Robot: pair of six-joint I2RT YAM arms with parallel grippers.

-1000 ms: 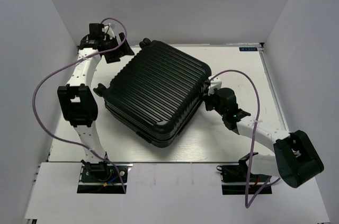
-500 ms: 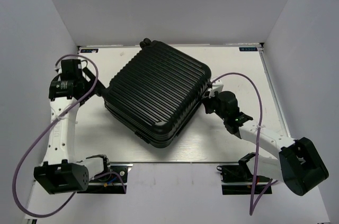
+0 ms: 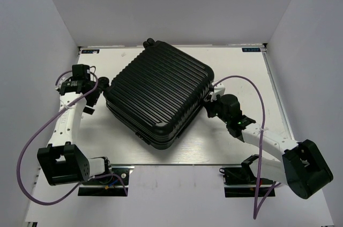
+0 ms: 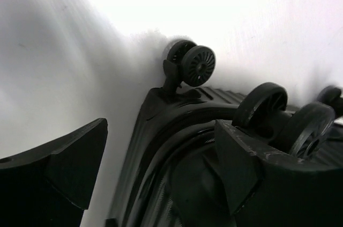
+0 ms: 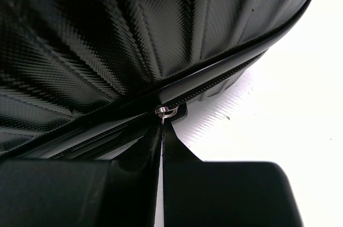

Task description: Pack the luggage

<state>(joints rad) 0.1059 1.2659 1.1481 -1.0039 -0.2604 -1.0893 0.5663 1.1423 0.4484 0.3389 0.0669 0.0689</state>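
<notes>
Luggage (image 3: 158, 95) lies shut, ribbed shell up, at ctr of the white counter (image 3: 241, 77). It's turned diagonally: one wheeled corner points at the far edge, the opposite corner at the near edge.

L gripper (image 3: 96, 85) is just beside the luggage's corner nearest the counter's L edge. In the L wrist view the gripper (image 4: 161, 130) is spread wide, w/ the shell corner (image 4: 177, 103) showing betw. the two fingers (image 4: 59, 173). They don't look to be touching it. A ribbed black wheel (image 4: 198, 66) stands on that corner, w/ more wheels off to the R of it.

R gripper (image 3: 208, 106) is up against the luggage's side facing the counter's R edge, at the zip line. In the R wrist view the gripper (image 5: 162, 125) is pinched to a thin slit on the small metal zip pull (image 5: 166, 111). The zip track runs along the seam under the shell (image 5: 107, 34)
</notes>
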